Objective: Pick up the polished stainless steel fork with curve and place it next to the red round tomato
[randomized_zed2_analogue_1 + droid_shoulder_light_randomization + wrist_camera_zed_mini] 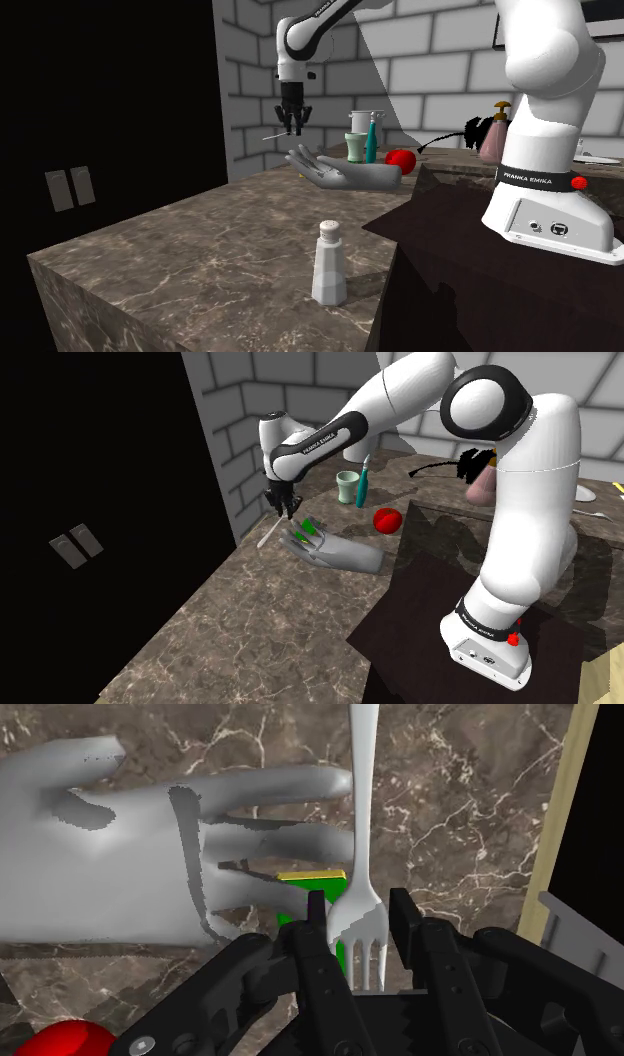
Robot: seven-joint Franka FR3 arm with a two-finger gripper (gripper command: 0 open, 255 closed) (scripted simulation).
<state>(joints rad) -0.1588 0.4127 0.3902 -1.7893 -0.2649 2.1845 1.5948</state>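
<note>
The gripper (355,909), clamped on the fork (360,824) near its tines, holds it in the air above the counter beside a grey hand model (120,854), probably to clear that on the way to the tomato (388,520).

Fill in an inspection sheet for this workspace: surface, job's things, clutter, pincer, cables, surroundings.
Surface: brown marbled counter.
Job's things: fork held in the air above the counter; tomato resting on the counter, apart from the fork.
Clutter: grey hand lying flat between fork and tomato; cup; teal stick by the cup; shaker; pink soap bottle.
Pincer: pincer shut on the fork near its tines, above the grey hand's fingertips.
Cables: a thin black strand behind the tomato; cannot tell if it is a cable.
Surroundings: grey block wall; black area with two grey plates.
</note>
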